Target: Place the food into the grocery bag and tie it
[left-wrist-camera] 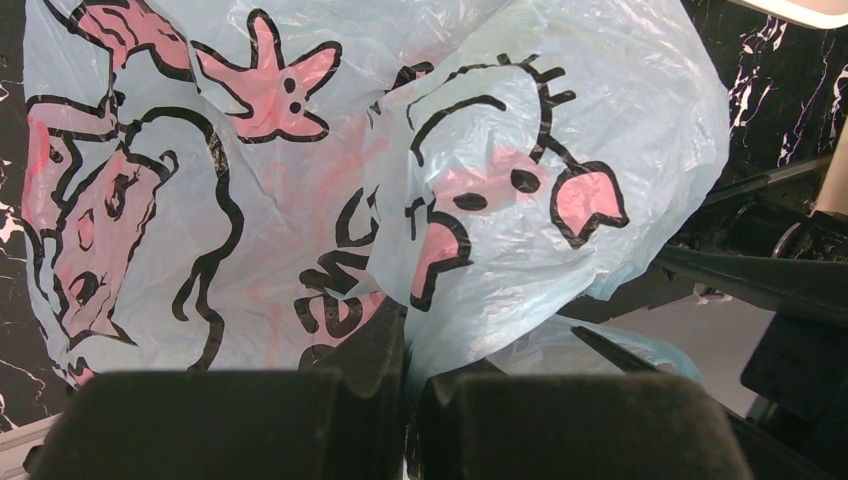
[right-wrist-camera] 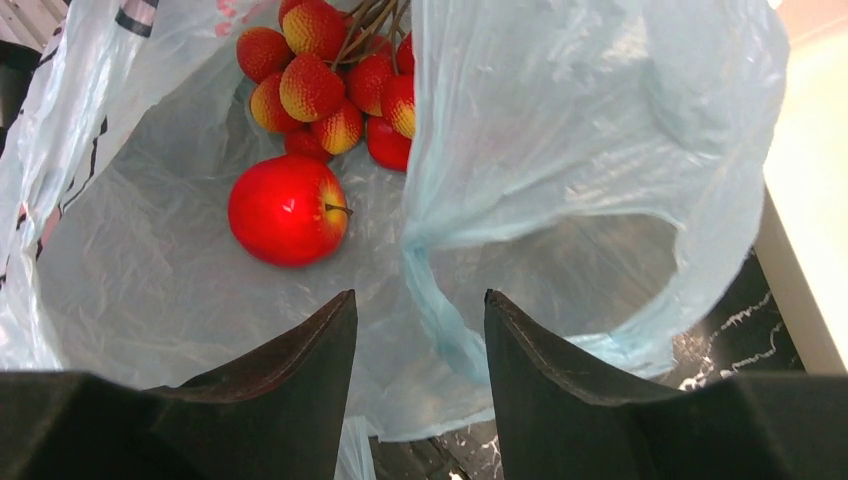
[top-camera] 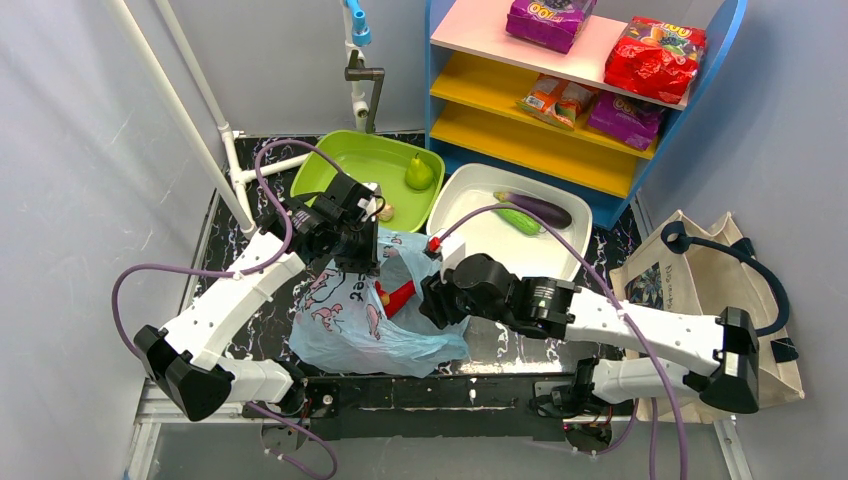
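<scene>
A black marbled bench (top-camera: 612,238) sits between grey walls, with a blue shelf (top-camera: 600,185) of snack packets at the back and a canvas tote (top-camera: 700,290) at the right. The pale blue bag (top-camera: 345,325) lies near the front edge, mouth toward the right arm. The left pincer (left-wrist-camera: 405,340) is together, clamped on the bag's film at its upper edge. The right pincer (right-wrist-camera: 418,320) stands apart at the mouth, a fold of the bag's rim running between its fingers (right-wrist-camera: 300,380) without being squeezed. Inside lie a red apple (right-wrist-camera: 288,210) and, just behind it, a cluster of red berries (right-wrist-camera: 335,85). From above, a red pepper (top-camera: 400,296) shows at the mouth.
</scene>
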Controlling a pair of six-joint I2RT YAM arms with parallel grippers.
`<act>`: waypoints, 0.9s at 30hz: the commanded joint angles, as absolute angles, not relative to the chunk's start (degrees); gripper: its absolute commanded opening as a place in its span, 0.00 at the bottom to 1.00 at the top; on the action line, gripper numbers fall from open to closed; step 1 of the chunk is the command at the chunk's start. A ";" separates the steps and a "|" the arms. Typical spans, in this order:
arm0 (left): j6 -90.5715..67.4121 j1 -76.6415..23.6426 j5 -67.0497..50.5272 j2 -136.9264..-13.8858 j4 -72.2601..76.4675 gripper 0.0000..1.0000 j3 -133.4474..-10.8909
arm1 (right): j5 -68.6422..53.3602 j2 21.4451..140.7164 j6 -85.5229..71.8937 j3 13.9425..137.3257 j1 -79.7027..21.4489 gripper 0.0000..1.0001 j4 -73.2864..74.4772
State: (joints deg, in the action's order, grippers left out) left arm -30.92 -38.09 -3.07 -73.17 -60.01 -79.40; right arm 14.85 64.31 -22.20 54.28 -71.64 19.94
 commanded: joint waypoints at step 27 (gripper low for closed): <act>-27.95 -37.83 -7.95 -79.57 -60.22 0.00 -92.70 | 11.43 47.52 -18.79 52.73 -71.76 0.01 14.29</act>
State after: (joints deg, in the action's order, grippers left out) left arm -29.52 -38.09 -5.50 -78.26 -60.25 -88.66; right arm 11.46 49.93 -18.94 49.74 -71.64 12.69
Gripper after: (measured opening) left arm 0.008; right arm 0.022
